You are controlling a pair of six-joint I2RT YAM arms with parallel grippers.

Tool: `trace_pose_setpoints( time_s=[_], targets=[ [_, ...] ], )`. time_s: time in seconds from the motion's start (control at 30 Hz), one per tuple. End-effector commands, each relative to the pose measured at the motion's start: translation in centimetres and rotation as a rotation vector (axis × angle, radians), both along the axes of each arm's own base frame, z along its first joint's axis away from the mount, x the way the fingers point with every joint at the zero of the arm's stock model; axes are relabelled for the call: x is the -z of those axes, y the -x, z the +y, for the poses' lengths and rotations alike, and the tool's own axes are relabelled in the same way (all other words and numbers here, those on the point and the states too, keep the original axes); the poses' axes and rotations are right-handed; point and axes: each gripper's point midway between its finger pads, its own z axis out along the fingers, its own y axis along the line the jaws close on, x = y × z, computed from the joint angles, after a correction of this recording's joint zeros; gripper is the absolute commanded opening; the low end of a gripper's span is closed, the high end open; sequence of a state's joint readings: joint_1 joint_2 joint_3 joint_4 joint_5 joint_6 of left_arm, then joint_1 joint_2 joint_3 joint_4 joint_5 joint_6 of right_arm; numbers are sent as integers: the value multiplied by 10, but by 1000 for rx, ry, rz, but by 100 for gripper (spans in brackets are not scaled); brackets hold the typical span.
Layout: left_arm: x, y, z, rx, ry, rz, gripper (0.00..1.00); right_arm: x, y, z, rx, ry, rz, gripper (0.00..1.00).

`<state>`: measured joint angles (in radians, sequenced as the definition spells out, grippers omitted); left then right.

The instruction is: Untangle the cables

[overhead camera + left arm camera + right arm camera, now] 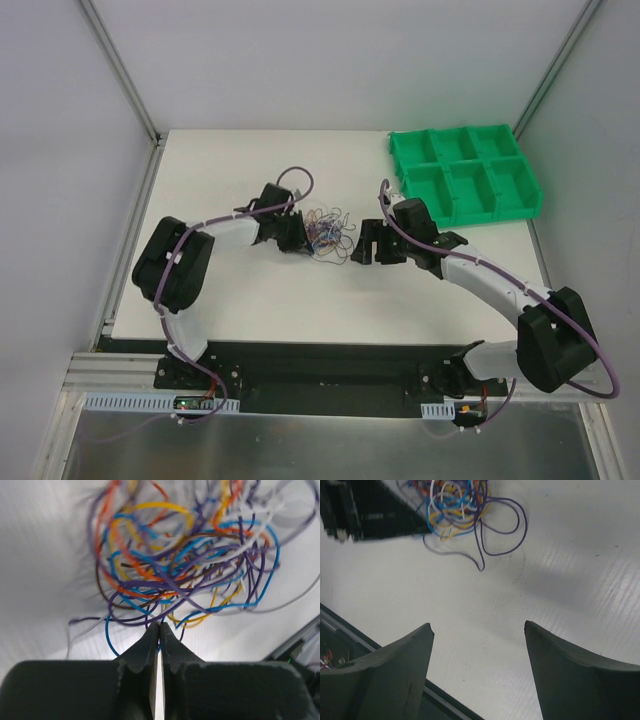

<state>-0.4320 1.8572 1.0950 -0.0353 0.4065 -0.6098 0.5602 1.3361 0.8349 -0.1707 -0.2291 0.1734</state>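
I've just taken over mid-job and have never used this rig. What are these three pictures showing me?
Two robot arms stand at a white table. One picture looks down from above; the others come from a camera on each wrist. On the table lie a tangle of thin coloured cables and, apart, a green tray. The left gripper is shut at the tangle's edge; whether it pinches a wire is unclear. The right gripper is open, empty, short of the tangle.

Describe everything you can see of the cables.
The cables are a loose knot of hair-thin wires, purple, blue, orange, yellow, white and brown, lying on the white table near its middle, some purple loops straying outward. The shut left hand meets its edge; whether it pinches a strand is unclear.
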Motion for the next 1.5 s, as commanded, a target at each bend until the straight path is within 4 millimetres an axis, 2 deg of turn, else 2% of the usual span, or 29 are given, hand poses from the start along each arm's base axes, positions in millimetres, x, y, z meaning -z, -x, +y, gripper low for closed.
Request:
trace_pose_setpoints(
  time_s=[0.0,0.07,0.13,0.2,0.27,0.3,0.37,0.43,0.57,0.67,0.73,0.9,1.13,1.2,1.27,1.37,1.47],
  targets=[
    [-26,58,-16,80,40,-68,0,-3,-2,-6,21,15,-23,76],
    [-24,87,-20,115,43,-59,0,-3,-3,-2,18,3,-7,76],
    [-28,107,-23,146,70,-37,0,-3,-4,3,9,-6,9,76],
    [-37,116,-20,149,94,-34,33,-3,-3,8,-9,-14,21,75],
    [-49,118,-15,145,98,-74,56,-4,-2,12,-28,-24,27,73],
    [-58,117,-13,140,104,-111,62,-4,-1,16,-42,-33,28,73],
    [-75,112,-10,135,110,-187,68,-6,3,25,-76,-53,30,70],
    [-88,105,-6,126,91,-240,68,-10,4,30,-84,-62,22,68],
    [-100,84,-12,123,90,-259,55,-16,-3,39,-35,-126,3,66],
    [-91,69,-24,124,82,-220,48,-14,-13,52,5,-188,15,62],
    [-84,60,-27,107,66,-200,48,-9,-20,58,21,-195,30,57],
    [-76,58,-29,91,46,-195,49,-9,-30,69,22,-227,28,49],
    [-54,57,-25,96,-6,-161,65,-5,-19,77,-25,-254,57,20],
    [-49,57,-28,103,-9,-147,70,-10,-14,79,-39,-274,53,9],
    [-46,57,-33,119,-7,-136,70,-20,-11,79,-48,-295,40,1],
    [-36,58,-36,129,-18,-113,71,-41,-3,80,-65,-346,22,1],
    [-18,53,-31,95,-45,-69,70,-82,9,83,-105,-435,-17,1]
  ],
)
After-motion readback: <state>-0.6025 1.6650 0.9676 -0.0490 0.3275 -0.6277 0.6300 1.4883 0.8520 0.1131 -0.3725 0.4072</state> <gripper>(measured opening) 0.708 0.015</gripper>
